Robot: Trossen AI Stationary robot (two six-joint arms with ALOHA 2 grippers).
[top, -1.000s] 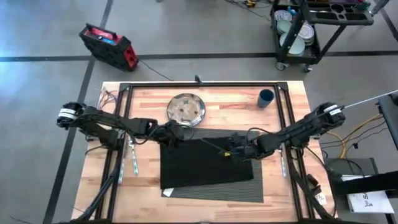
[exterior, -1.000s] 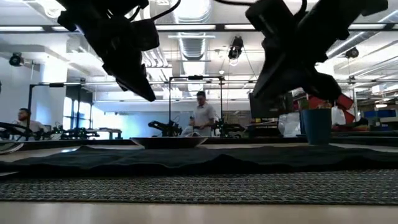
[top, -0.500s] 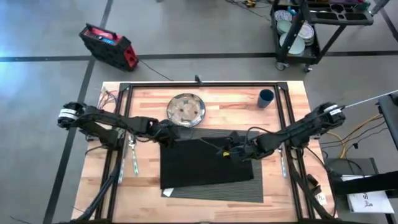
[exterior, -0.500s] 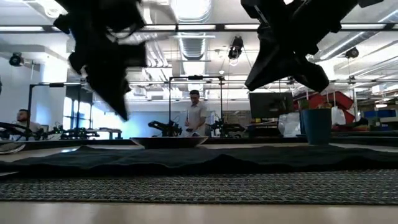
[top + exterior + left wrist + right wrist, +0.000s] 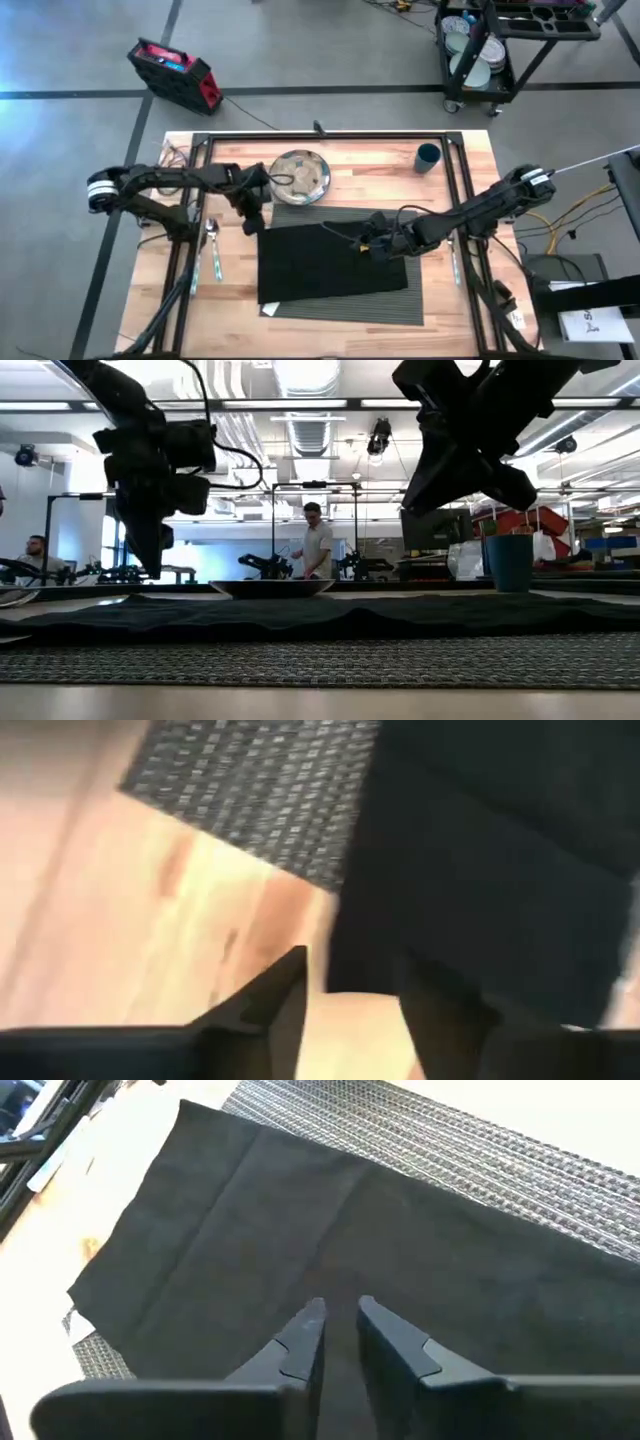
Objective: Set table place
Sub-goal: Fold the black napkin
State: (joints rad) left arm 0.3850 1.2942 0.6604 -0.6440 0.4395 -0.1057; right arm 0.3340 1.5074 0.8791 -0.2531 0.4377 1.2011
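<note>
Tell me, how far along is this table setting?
Early. The ribbed grey placemat lies flat with a black cloth napkin spread on it. Both grippers, left and right, hover empty. The metal plate, blue cup and spoon sit off the mat.

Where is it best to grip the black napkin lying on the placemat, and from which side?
Probably at the napkin's left far corner, coming from above: it lies flat on the placemat, so only an edge offers something to pinch. The left hand hovers nearest that corner.
</note>
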